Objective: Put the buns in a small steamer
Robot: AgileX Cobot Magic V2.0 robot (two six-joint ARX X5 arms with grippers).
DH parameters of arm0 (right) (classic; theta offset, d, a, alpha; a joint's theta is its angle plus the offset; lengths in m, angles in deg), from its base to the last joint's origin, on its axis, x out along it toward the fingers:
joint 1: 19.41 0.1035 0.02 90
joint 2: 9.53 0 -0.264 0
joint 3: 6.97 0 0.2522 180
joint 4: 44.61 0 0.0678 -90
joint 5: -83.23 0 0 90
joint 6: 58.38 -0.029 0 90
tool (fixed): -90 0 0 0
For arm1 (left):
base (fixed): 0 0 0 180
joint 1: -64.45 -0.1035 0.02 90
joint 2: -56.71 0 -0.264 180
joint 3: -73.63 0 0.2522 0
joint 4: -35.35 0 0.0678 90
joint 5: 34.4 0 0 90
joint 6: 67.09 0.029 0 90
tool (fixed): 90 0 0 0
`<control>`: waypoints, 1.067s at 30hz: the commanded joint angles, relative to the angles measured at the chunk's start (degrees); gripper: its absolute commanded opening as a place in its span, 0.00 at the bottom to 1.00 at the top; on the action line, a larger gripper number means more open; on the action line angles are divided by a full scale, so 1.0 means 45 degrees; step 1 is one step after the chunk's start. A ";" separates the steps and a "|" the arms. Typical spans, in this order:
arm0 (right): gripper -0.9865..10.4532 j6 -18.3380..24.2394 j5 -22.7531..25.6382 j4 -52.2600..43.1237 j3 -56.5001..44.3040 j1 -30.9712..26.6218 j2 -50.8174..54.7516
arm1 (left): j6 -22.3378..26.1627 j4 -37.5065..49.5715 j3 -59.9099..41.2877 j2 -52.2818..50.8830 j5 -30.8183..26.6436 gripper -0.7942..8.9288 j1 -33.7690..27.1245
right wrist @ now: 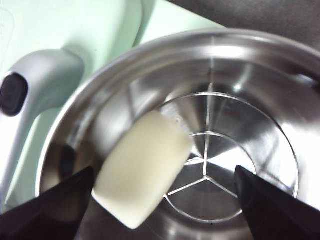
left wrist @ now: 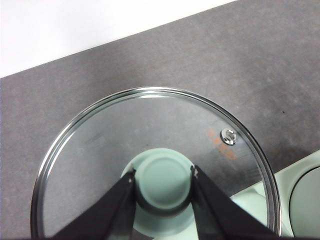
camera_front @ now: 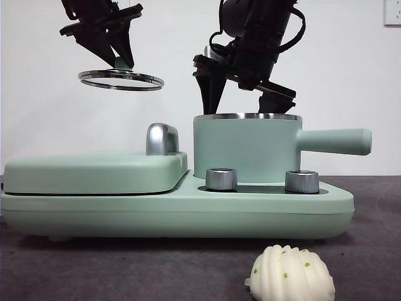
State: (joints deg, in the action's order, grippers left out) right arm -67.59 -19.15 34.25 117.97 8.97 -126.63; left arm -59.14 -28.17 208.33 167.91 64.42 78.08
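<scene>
I'm holding the glass lid point(left wrist: 150, 165) aloft by its knob with the left gripper point(left wrist: 162, 182) — fingers clamped. My right gripper point(right wrist: 165, 192), fingers spread, is dropping the smooth bun point(right wrist: 142, 170) inside the small steamer point(camera_front: 247, 147). Next — the ridged bun point(camera_front: 291, 274), lying on the counter point(camera_front: 125, 269) at five o'clock from the steamer.

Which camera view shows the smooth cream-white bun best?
The right wrist view: the smooth cream-white cylindrical bun lies in the steel pot, between the right gripper's open jaws. The front and left wrist views do not show it.
</scene>
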 commanded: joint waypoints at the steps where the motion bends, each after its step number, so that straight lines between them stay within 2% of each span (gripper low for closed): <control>1: 0.48 0.0073 -0.0053 -0.0083 0.0529 0.0073 -0.0107 | 0.0029 0.0282 0.0520 0.0131 0.0049 0.13 0.0019; 9: 0.48 0.0432 0.0219 0.1336 0.1127 0.0078 0.1593 | 0.0010 0.0253 0.0520 0.0131 0.0049 0.13 0.0019; 14: 0.48 0.0670 0.1107 0.3589 0.1122 0.0476 0.2992 | -0.0005 0.0243 0.0520 0.0131 0.0049 0.13 0.0019; 16: 0.48 0.0835 0.1525 0.3628 0.0826 0.0816 0.3589 | -0.0005 0.0233 0.0520 0.0131 0.0049 0.13 0.0019; 19: 0.48 0.0806 0.1666 0.3628 -0.0097 0.1481 0.4823 | -0.0010 0.0219 0.0520 0.0131 0.0049 0.13 0.0024; 27: 0.48 -0.0364 0.1889 0.3585 -0.4255 0.3657 0.7718 | -0.0121 0.0194 0.0520 0.0131 0.0049 0.13 0.0034; 32: 0.48 -0.1744 0.1812 0.1185 -0.7980 0.4920 0.9117 | -0.0214 0.0199 0.0520 0.0131 0.0053 0.13 0.0058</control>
State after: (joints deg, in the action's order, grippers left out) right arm -71.88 -11.07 42.84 83.94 30.10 -85.39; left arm -59.60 -28.59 208.33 167.91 64.49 78.15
